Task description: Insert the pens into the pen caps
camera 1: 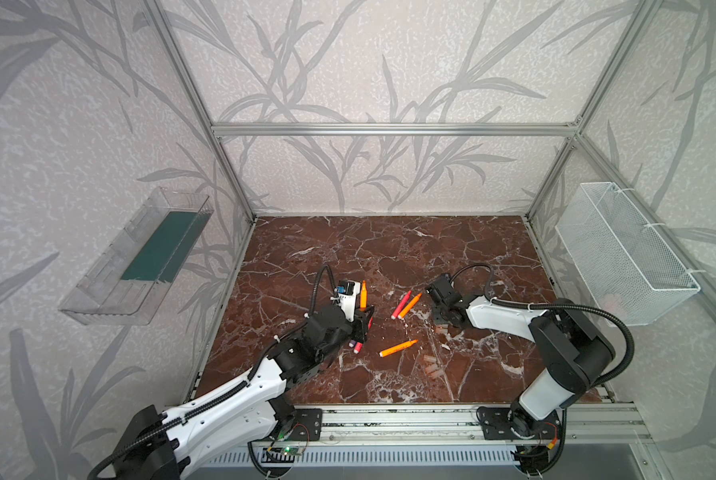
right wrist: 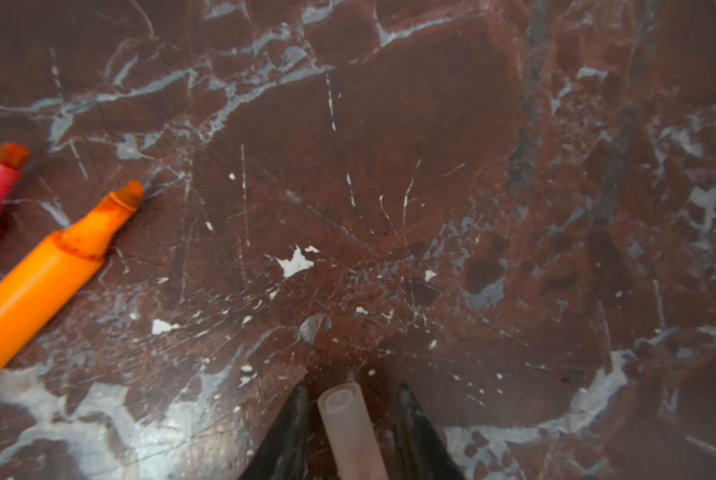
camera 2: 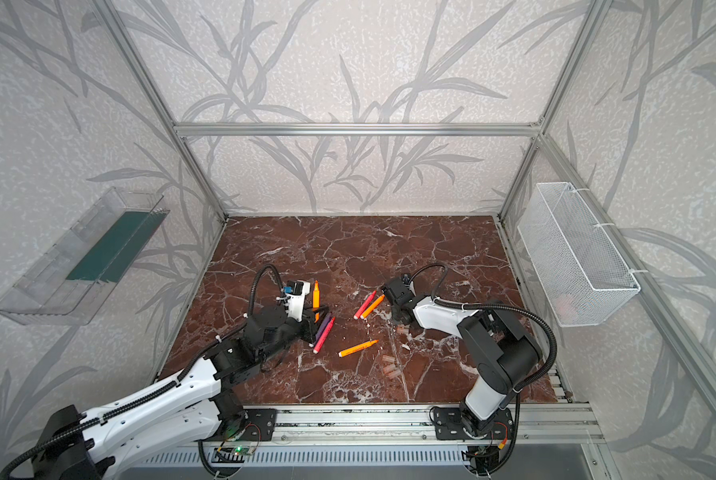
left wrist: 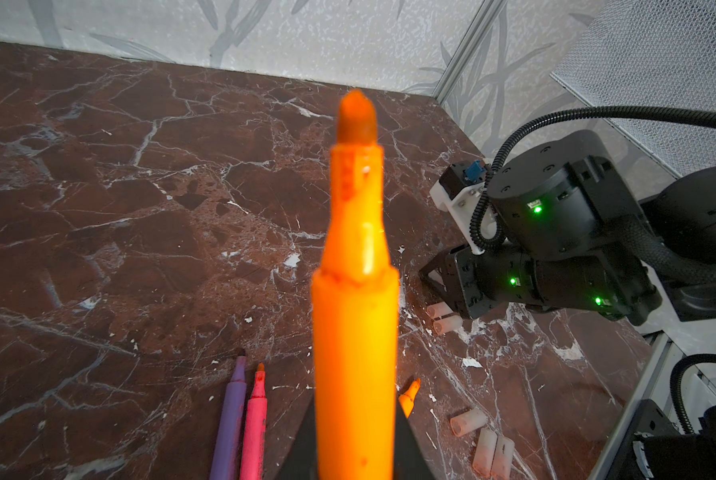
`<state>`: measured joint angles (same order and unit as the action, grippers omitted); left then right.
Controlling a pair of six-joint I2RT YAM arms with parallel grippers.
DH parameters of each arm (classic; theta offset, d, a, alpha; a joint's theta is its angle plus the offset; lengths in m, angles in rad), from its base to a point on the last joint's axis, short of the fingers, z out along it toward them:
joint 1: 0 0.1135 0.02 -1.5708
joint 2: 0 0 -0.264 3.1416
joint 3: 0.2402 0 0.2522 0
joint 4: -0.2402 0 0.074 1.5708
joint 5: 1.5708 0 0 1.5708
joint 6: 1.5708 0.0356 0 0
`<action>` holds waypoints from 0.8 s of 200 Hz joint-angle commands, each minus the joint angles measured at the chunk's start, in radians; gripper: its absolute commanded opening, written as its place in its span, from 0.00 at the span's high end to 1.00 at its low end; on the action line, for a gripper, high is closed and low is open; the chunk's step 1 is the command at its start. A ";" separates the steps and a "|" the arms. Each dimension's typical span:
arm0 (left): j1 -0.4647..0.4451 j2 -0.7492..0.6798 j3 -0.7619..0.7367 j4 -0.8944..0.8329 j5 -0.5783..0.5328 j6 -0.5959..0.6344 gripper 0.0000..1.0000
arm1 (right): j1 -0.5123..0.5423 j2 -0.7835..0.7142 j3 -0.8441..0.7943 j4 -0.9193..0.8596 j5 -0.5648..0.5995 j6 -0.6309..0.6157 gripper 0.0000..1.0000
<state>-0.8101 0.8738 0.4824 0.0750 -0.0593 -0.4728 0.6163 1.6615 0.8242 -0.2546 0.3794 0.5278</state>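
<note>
The left pincer (left wrist: 355, 461) is clamped tight on the held orange pen (left wrist: 354, 299), which juts out tip-first from between the fingers. In the left wrist view this pen is blurred and its butt end is cut off by the frame edge.

The right pincer (right wrist: 352, 392) points down at the desk (right wrist: 389, 166), jaws narrowly apart around a pen cap (right wrist: 348, 432) that lies lengthwise between them. A sliver of gap shows on each side near the fingertips; further back the frame cuts everything off. In both top views the wrist covers these fingers. The left wrist view shows two caps (left wrist: 445, 320) just beside this pincer; I cannot tell whether either is the one between the jaws.

Three loose caps (camera 1: 430, 366) cluster near the desk's front, pale and hard to pick out against the marble.

A purple pen (camera 2: 322, 325) and a red-pink pen (camera 2: 325, 334) lie side by side just beside the left pincer. A second red-pink pen (camera 1: 401, 304) and a paired orange pen (camera 1: 410, 305) lie touching between the two pincers; the right wrist view shows only their tip ends. A lone orange pen (camera 1: 398, 348) lies nearer the front, with all but its tip hidden behind the held pen in the left wrist view.

Inside the wire basket (camera 1: 626, 249) on the right wall, a faint pinkish shape is too blurred to name.
</note>
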 commanded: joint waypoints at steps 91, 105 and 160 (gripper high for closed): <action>0.003 0.007 -0.013 0.017 0.001 -0.017 1.00 | 0.003 0.003 -0.016 -0.025 0.016 0.054 0.86; 0.002 0.008 -0.006 0.011 0.004 -0.033 1.00 | 0.002 -0.015 -0.027 -0.020 0.019 0.062 0.88; 0.007 -0.016 -0.024 -0.033 0.150 -0.329 1.00 | 0.002 -0.225 -0.070 -0.036 0.045 0.072 0.93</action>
<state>-0.8082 0.8818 0.4923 -0.0044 -0.0166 -0.6800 0.6163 1.5623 0.7799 -0.2768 0.4061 0.5838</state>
